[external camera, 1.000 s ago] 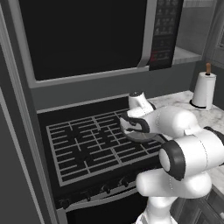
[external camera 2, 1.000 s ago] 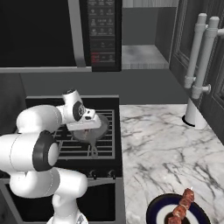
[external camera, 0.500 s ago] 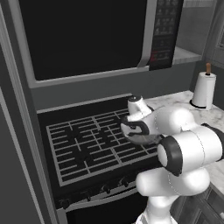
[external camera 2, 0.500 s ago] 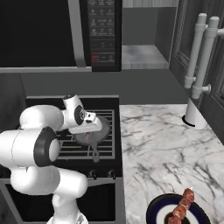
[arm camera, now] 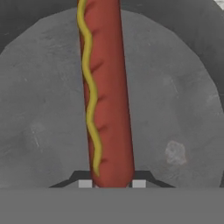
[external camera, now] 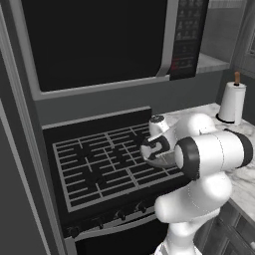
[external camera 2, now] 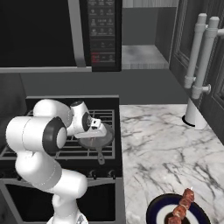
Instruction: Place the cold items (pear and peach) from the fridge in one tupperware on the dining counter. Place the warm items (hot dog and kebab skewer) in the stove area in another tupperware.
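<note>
The hot dog (arm camera: 107, 87), red with a wavy yellow mustard line, lies along the middle of a round grey pan (arm camera: 175, 109) in the hand view. My gripper (arm camera: 112, 183) is down in that pan, and its two fingertips press against the sausage's near end on either side. The pan (external camera 2: 99, 141) sits on the right side of the stove grates (external camera: 89, 169), with the white hand (external camera: 157, 146) bent over it. The kebab skewer (external camera 2: 181, 206) rests on a dark blue plate (external camera 2: 154, 213) on the marble counter at the front right. Pear, peach and tupperware are out of view.
A black microwave (external camera: 99, 45) hangs low over the stove. A paper towel roll (external camera: 232, 102) stands at the back of the marble counter (external camera 2: 157, 144). The pan's handle (external camera 2: 101, 158) points toward the stove's front edge.
The hand has edged slightly to the right over the pan. The pan has shifted a little to the right and toward the front, and the kebab plate has stayed where it was.
</note>
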